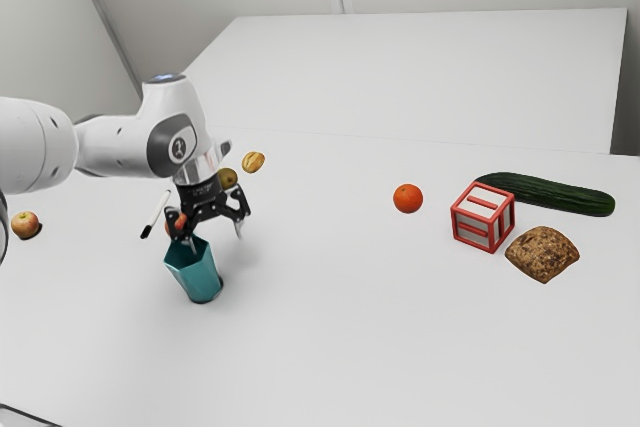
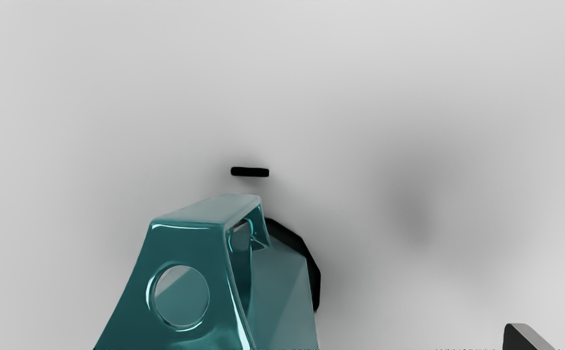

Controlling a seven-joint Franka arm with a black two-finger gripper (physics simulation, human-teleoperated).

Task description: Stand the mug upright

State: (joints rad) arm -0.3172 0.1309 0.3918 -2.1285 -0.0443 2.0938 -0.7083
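The blue-green mug [image 1: 195, 275] has its open end up and its foot on the worktop [image 1: 330, 347]; it looks slanted in the exterior view, but I can't tell how much it really leans. It is smooth, with flat sides and sharp corners, and one shiny part of it has a round hole. The black hand [image 1: 217, 238] is open over the mug, its two fingers spread apart. One finger is right at the mug's rim, but I can't tell if it touches, and the other is out past the mug's side. Near the mug lies a short, flat black bar [image 2: 249, 172]. Behind the mug are a round red thing [image 1: 175, 223], partly hidden, a thin white pen [image 1: 156, 211] with a black end, a round brown-green fruit [image 1: 228, 178] and a lumpy yellow thing [image 1: 253, 162]. Well apart from the mug, toward the exterior view's left, sits a red and yellow apple [image 1: 25, 225]. Far from the mug, toward the exterior view's right, are a round orange [image 1: 408, 198], a boxy red and white block [image 1: 483, 217], a rough brown lump [image 1: 542, 254] like bread, and a long, bumpy, dark green cucumber [image 1: 545, 194].
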